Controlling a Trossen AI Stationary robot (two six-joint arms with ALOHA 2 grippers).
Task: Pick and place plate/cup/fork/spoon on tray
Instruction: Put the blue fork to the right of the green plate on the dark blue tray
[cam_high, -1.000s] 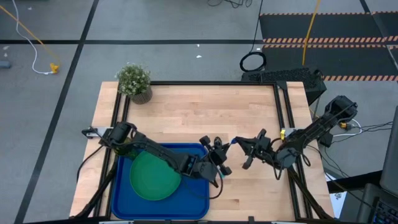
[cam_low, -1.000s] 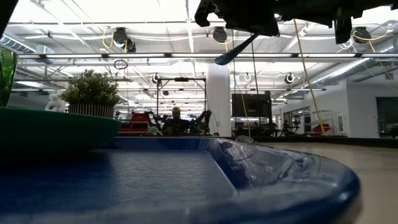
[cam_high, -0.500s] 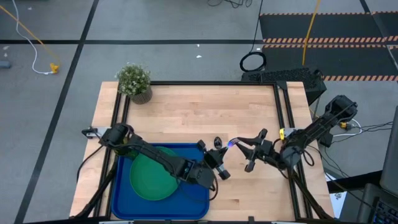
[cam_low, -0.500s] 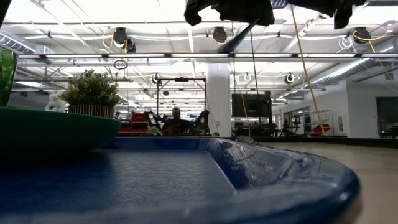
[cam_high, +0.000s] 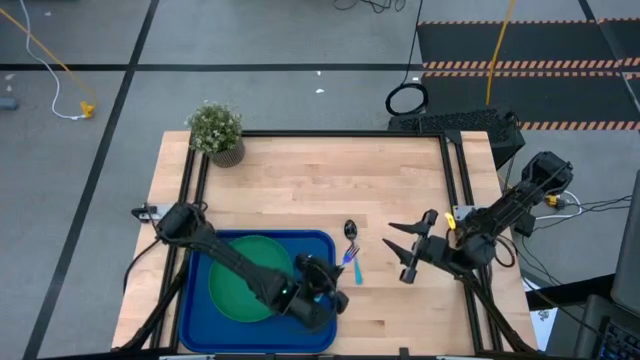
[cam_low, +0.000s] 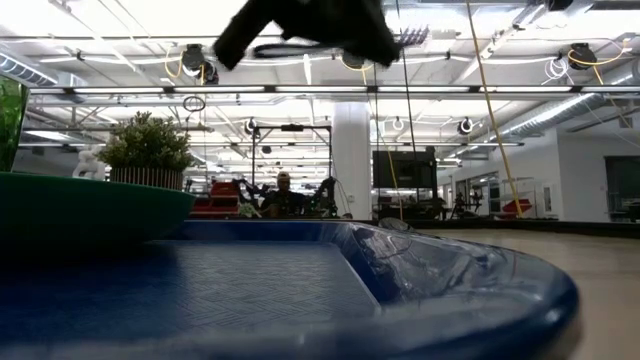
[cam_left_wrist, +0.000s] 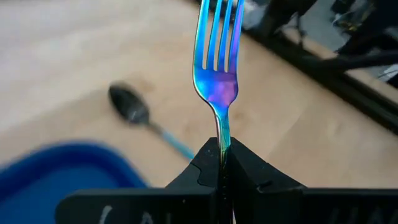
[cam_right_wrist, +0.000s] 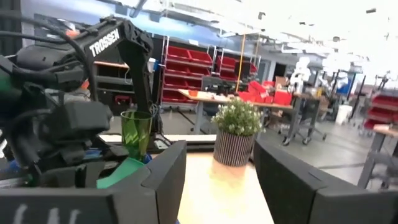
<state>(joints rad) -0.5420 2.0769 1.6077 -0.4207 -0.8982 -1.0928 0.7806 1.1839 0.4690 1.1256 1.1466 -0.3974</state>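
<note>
My left gripper (cam_high: 338, 272) hovers over the right part of the dark-blue tray (cam_high: 197, 330), shut on the shiny blue fork (cam_high: 349, 261). The green plate (cam_high: 240, 292) lies flat in the tray. The spoon (cam_high: 350, 232) lies on the bare wood just beyond the tray's far right corner, its dark bowl (cam_left_wrist: 129, 107) toward the far edge. In the right wrist view the green cup (cam_right_wrist: 137, 134) stands upright behind the left arm. My right gripper (cam_high: 403, 250) hangs open to the right of the fork, holding nothing. My left gripper pinches the fork's slim handle (cam_left_wrist: 222, 142) between its two fingers. The fork runs on along the line of the fingers, tines (cam_left_wrist: 219, 31) farthest out. The fingers slant down, pointing toward the table's far right. The fork is lifted clear of tray and table.
A potted plant (cam_high: 216, 130) stands at the table's far left corner. Black rails run along the table's left, right and far edges. Bare wood lies between the spoon and the far rail.
My right gripper has opened, let go of the fork and drawn back toward the table's right edge. My left gripper, still shut on the fork, has carried it toward the near edge and the tray, rolling its wrist as it went.
</note>
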